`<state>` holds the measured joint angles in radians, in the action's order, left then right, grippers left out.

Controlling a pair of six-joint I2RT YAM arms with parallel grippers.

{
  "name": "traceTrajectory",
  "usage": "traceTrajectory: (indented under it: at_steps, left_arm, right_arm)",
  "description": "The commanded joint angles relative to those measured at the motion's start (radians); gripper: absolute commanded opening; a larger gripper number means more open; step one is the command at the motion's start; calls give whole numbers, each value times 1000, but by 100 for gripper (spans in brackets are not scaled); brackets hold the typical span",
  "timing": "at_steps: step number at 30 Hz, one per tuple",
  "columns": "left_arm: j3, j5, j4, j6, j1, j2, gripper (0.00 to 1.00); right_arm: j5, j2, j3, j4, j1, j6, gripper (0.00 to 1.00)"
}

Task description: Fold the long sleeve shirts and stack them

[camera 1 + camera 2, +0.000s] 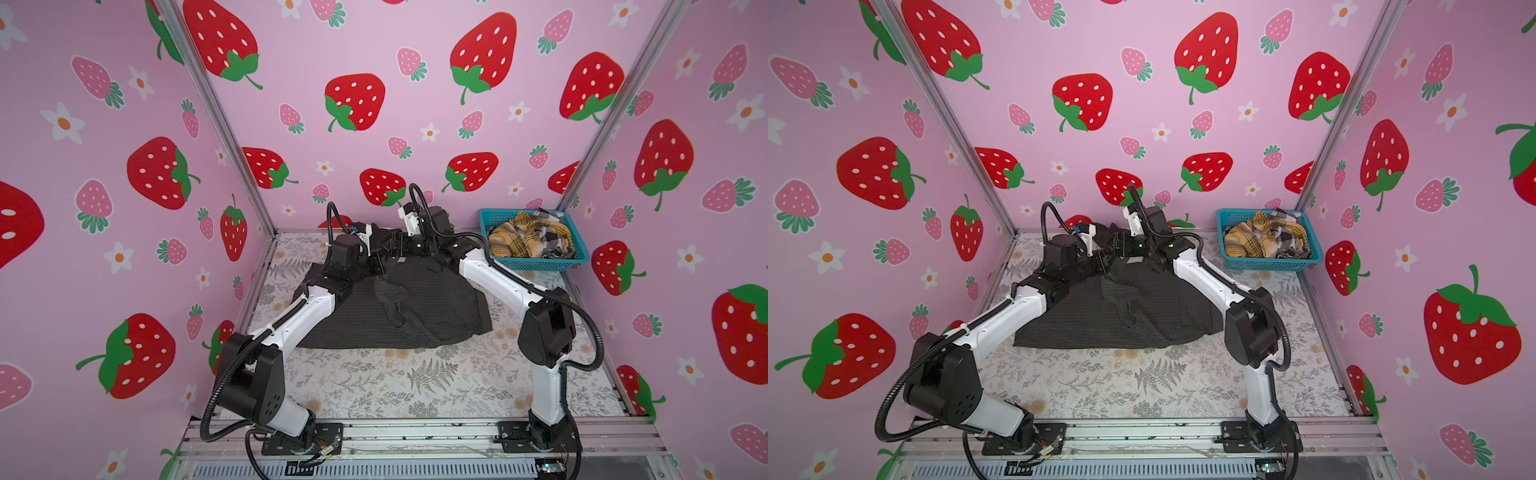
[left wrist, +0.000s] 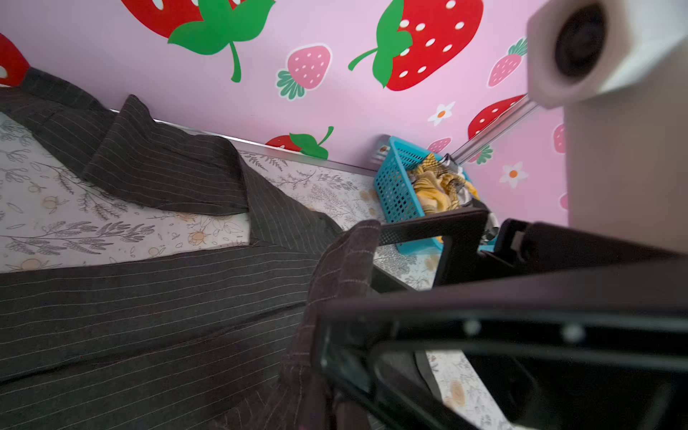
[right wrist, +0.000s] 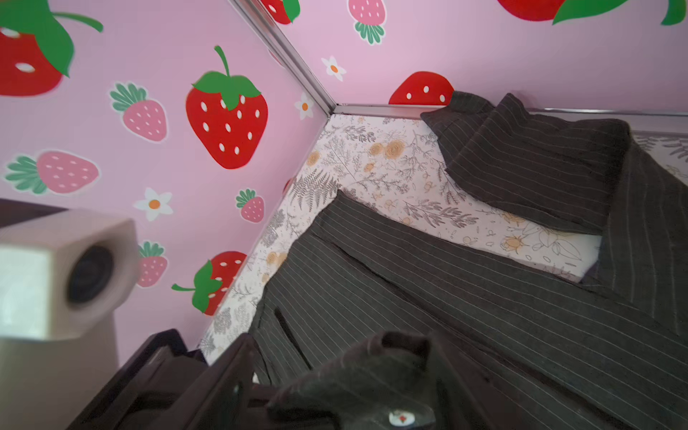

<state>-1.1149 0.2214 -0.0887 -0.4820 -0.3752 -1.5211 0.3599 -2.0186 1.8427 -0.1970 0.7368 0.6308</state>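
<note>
I'm looking at a table (image 1: 415,386) covered in a pale print of ferns and small orange flowers, bare across roughly its near third up to the metal rail at the front edge. A dark pinstriped shirt (image 1: 436,316) lies spread over the middle and far part, its hem straight along the near side and rumpled folds across its middle, and in the left wrist view a patch of bare print shows between its body and a sleeve by the back wall. A teal mesh basket (image 1: 540,264) sits in the far right corner, apart from the shirt.
</note>
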Motion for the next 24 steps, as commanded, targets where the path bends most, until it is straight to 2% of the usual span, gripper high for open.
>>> traceTrajectory:
  at_steps: [1, 3, 6, 10, 11, 13, 14, 16, 18, 19, 21, 22, 24]
  left_arm:
    - [25, -139, -51, 69, -27, 32, 0]
    - [23, -163, -51, 97, -45, 37, 0]
    - [-4, -203, -17, 120, -59, 26, 0]
    - [-38, -197, 14, 140, -64, 5, 0]
    - [-47, -186, 21, 134, -64, -1, 8]
    - [-57, -164, 40, 119, -64, -7, 41]
    - [-51, -162, 41, 104, -63, 3, 52]
    - [-36, -171, 54, 73, -60, 37, 66]
    - [-52, -196, 133, 35, -42, 81, 76]
    - [-74, -221, 208, 6, -26, 105, 83]
    - [-117, -235, 358, -71, 30, 151, 87]
    - [-140, -200, 429, -125, 83, 166, 88]
    - [-168, -31, 498, -190, 196, 172, 95]
  right_arm:
    - [-7, -8, -27, 20, 5, 100, 56]
    - [-5, -24, -7, -4, 6, 106, 51]
    - [-3, -46, 25, -39, 5, 102, 32]
    - [-1, -51, 37, -38, 2, 90, 5]
    - [-1, -51, 46, -40, 2, 77, 0]
    - [-7, -47, 54, -32, -5, 35, 0]
    - [-5, -38, 50, -15, -11, 0, 0]
    - [3, -17, 31, 14, -31, -61, 0]
    - [53, 12, -11, 68, -61, -115, 0]
    - [93, 35, -46, 103, -80, -130, 0]
    - [217, 69, -106, 171, -120, -156, 0]
    - [286, 89, -143, 207, -140, -167, 0]
    - [434, 134, -223, 307, -172, -162, 0]
